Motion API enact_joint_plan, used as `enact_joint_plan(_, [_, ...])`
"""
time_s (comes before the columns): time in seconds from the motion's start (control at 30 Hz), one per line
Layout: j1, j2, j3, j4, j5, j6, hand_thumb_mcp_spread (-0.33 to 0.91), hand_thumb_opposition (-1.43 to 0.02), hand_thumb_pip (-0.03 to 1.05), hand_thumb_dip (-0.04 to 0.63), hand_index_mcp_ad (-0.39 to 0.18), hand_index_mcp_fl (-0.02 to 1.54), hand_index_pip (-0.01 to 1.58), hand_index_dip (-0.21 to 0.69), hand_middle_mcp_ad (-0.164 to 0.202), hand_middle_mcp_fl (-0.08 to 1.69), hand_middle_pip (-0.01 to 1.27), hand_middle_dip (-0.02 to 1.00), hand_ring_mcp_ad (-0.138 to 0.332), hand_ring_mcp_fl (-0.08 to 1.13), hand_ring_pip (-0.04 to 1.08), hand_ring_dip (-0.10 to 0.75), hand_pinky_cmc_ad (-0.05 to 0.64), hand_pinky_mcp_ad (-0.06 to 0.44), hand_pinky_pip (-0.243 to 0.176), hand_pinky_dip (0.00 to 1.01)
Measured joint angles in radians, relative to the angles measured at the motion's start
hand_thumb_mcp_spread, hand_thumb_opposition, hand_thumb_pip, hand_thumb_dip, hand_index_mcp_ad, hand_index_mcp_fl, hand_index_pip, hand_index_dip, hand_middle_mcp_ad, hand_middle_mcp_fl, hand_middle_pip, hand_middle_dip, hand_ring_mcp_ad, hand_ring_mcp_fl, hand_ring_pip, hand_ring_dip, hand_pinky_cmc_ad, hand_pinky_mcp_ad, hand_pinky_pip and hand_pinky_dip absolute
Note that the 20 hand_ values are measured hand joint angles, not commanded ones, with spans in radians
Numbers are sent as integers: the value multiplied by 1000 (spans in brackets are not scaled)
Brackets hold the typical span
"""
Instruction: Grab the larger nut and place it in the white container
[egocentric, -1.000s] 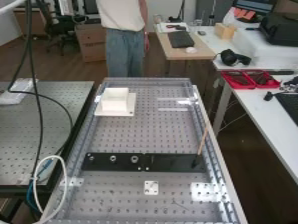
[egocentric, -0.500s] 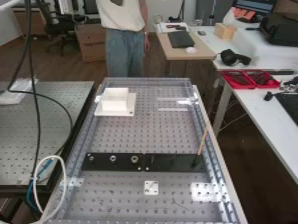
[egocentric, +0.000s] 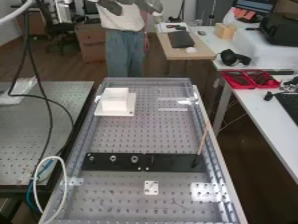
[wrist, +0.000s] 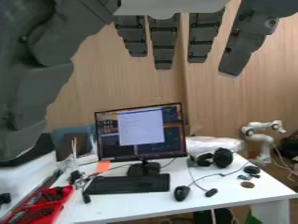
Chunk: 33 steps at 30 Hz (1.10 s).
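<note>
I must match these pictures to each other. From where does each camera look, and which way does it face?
Wrist view: on the arm, facing the white desk, a screen and a wood wall; the hand, fingers straight, hangs in.
High view: above the bench's near end, looking down along it; arm and hand at the top.
Shared: the hand, the red tray, the headphones.

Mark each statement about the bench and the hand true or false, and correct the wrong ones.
1. The larger round metal nut stands on the flat black bar. True.
2. The boxy white container stands on that bar. False: it sits farther up the bench, apart from the bar.
3. The dark grey hand has its fingers curled round the larger nut. False: they are straight and hold nothing.
4. The larger nut stands between the smaller metal nut and the round metal bearing. True.
</note>
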Motion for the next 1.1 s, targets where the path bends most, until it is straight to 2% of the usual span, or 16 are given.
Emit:
enact_joint_plan(0.1, [1,3,-16,7,7,6,175,-728,450,51,24,35,82,-44,93,54,136,140,185,12,99,47,314,278,-75,380])
enact_joint_plan(0.43, [4,21,-80,44,38,17,176,-728,459,49,23,33,82,-44,93,58,136,140,185,12,99,47,318,278,-75,380])
enact_joint_plan(0.73, [0,45,-202,139,105,28,173,-740,480,45,26,33,86,-51,93,56,136,140,188,14,98,47,325,278,-75,401])
enact_joint_plan(0.83, [-3,47,-242,179,136,29,173,-759,496,61,26,33,87,-56,93,59,133,143,192,14,101,47,325,278,-75,401])
enact_joint_plan(0.9, [-6,44,-269,210,160,31,176,-757,552,80,30,38,87,-59,93,87,133,141,192,14,98,47,325,278,-75,403])
enact_joint_plan(1.1, [-15,33,-325,257,205,39,173,-759,557,93,31,52,103,-59,93,106,134,152,194,14,98,47,325,278,-75,403])
